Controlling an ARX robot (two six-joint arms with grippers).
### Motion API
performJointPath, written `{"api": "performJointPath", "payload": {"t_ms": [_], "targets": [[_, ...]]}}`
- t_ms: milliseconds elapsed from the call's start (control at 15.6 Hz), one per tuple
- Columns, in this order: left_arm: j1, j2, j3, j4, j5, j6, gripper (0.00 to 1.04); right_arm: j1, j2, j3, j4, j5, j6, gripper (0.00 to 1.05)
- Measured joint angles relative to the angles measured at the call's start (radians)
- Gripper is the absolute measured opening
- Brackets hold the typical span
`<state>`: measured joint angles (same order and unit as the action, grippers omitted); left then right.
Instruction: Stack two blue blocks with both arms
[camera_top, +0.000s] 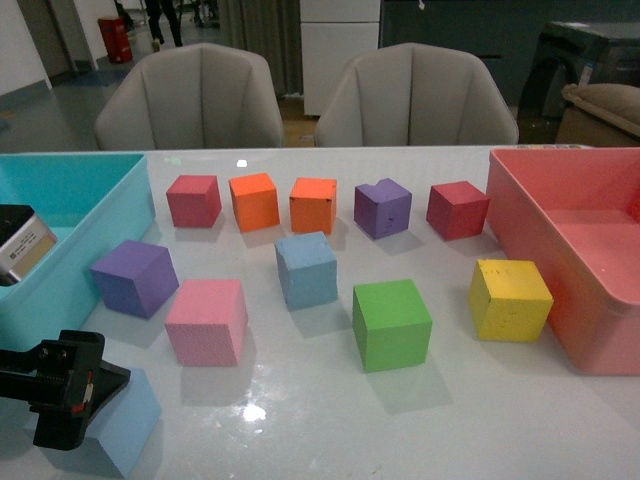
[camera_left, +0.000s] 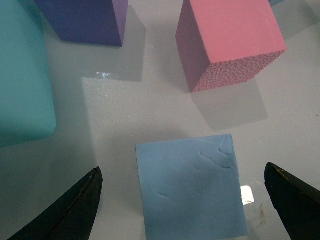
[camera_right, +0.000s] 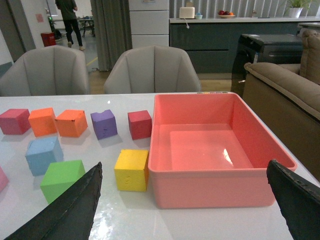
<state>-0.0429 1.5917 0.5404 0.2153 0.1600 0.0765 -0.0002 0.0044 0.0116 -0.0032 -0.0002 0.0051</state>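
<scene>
One light-blue block (camera_top: 306, 268) stands in the middle of the white table, also seen in the right wrist view (camera_right: 43, 155). A second blue block (camera_top: 125, 420) lies at the near left corner, partly hidden by my left arm. My left gripper (camera_top: 62, 392) hangs just above it. In the left wrist view the gripper (camera_left: 182, 169) is open, its black fingers (camera_left: 75, 205) spread on either side of this block (camera_left: 190, 187) without touching it. My right gripper (camera_right: 185, 164) is open and empty, hovering before the pink bin; it does not show in the front view.
A teal bin (camera_top: 60, 200) sits at the left and a pink bin (camera_top: 570, 260) at the right. Purple (camera_top: 135, 277), pink (camera_top: 207, 320), green (camera_top: 391, 324) and yellow (camera_top: 510, 298) cubes surround the middle blue block. Several red, orange and purple cubes line the back.
</scene>
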Motion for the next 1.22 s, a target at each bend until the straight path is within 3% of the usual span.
{"api": "performJointPath", "payload": {"t_ms": [898,962,1155,1219], "targets": [[-0.043,0.255,0.000,0.139,-0.041,-0.002,0.98,0.000,0.000,0.000,0.000,0.000,0.000,0.98],[-0.051,0.255,0.000,0.143,-0.052,-0.001,0.93,0.000,0.000,0.000,0.000,0.000,0.000,0.98],[-0.085,0.158,-0.020,0.089,-0.076,0.000,0.61,0.000,0.000,0.000,0.000,0.000,0.000,0.98],[-0.110,0.091,-0.024,0.056,-0.076,0.002,0.56,0.000,0.000,0.000,0.000,0.000,0.000,0.98]]}}
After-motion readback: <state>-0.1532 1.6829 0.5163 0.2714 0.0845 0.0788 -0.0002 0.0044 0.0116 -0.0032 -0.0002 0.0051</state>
